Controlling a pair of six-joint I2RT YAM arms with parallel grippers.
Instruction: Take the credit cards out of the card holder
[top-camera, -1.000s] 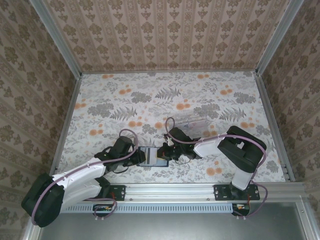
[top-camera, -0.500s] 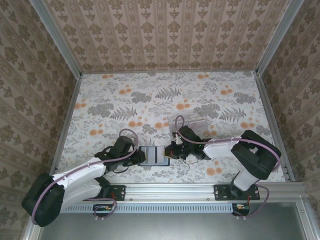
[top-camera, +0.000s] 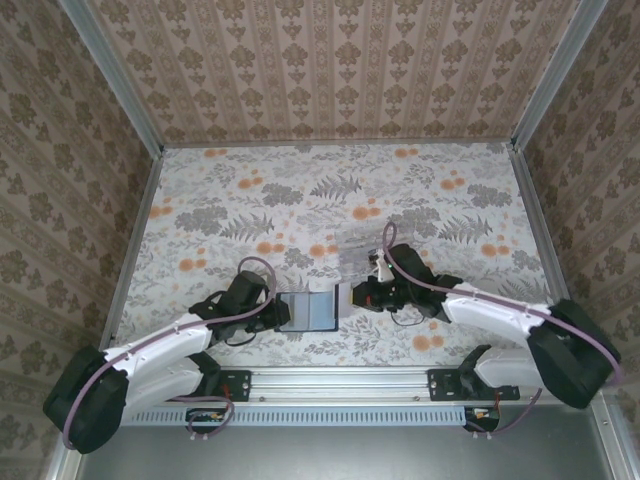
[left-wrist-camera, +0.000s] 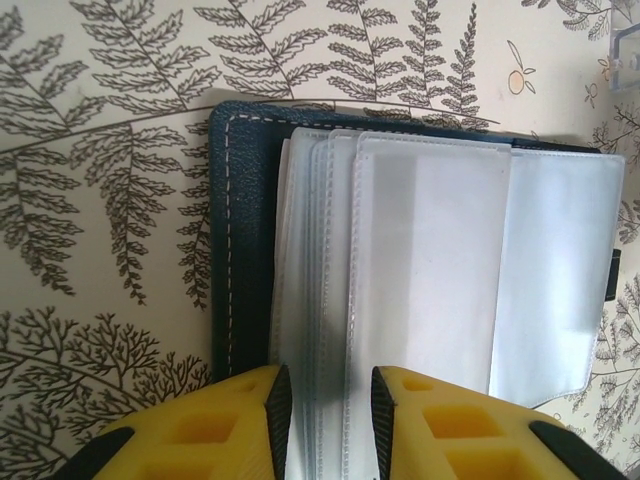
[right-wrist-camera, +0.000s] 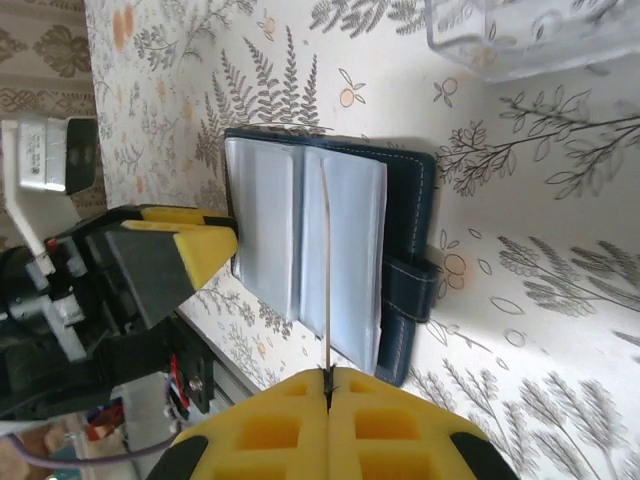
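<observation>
The card holder (top-camera: 308, 312) lies open on the floral table near the front edge, a dark navy cover (left-wrist-camera: 230, 250) with clear sleeves fanned across it and a tab (right-wrist-camera: 410, 290) on one edge. My left gripper (top-camera: 283, 315) points down on the holder's left part. Its yellow fingers (left-wrist-camera: 325, 415) stand a narrow gap apart on the sleeves and pinch nothing. My right gripper (top-camera: 352, 296) sits just right of the holder, shut (right-wrist-camera: 328, 378) on one thin pale credit card (right-wrist-camera: 327, 270) seen edge-on. The card (top-camera: 343, 296) still overlaps the holder's right edge.
A clear plastic tray (right-wrist-camera: 520, 35) stands just behind the right gripper, partly covered by the right arm in the top view (top-camera: 368, 248). The aluminium rail (top-camera: 340, 380) runs close in front of the holder. Patterned walls enclose the table.
The right gripper has drawn back to the right with the card, sliding it out of the holder, and its arm has swung outward. The left gripper and the holder stay put.
</observation>
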